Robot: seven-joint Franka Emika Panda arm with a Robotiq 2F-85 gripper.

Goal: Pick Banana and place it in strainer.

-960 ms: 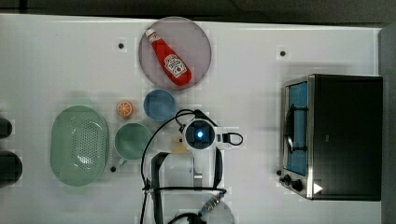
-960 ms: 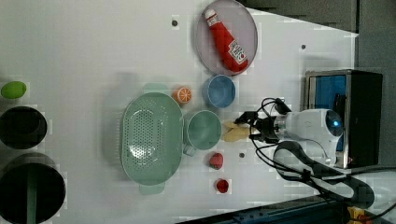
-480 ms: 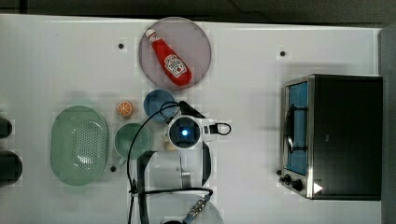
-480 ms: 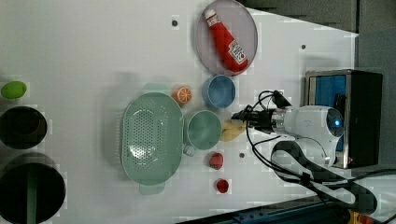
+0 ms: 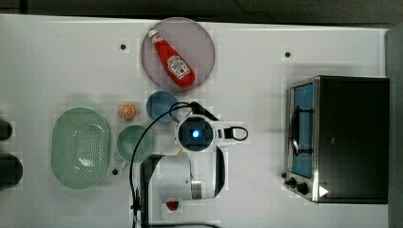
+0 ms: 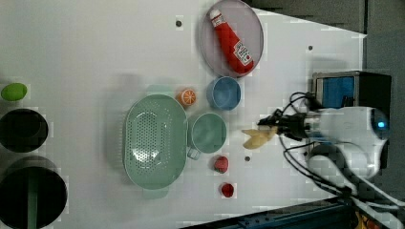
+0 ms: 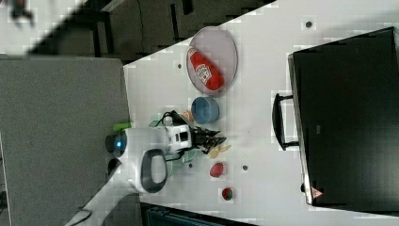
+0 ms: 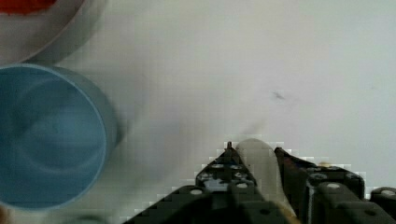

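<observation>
The pale yellow banana (image 6: 254, 138) sits between the dark fingers of my gripper (image 6: 268, 128), which is shut on it. It is just to the left view's right of the round green cup (image 6: 208, 133). In the wrist view the banana (image 8: 259, 164) shows as a pale strip clamped between the two fingers (image 8: 225, 169). The right view shows my gripper (image 7: 216, 139) over the banana (image 7: 219, 150). The mint-green oval strainer (image 5: 81, 147) (image 6: 154, 140) lies beyond the green cup (image 5: 135, 142), holding nothing. In the top view my arm's head (image 5: 195, 135) covers the banana.
A blue bowl (image 5: 161, 106) (image 8: 46, 140) stands close beside my gripper. An orange slice (image 5: 126, 110) lies near it. A ketchup bottle (image 5: 172, 65) rests on a round plate. A toaster oven (image 5: 342, 138) stands at the top view's right. Two small red items (image 6: 220, 164) (image 6: 228, 190) lie near the table's edge.
My gripper rose, and its fingers closed on the banana. The banana has shifted slightly toward the arm in the left view.
</observation>
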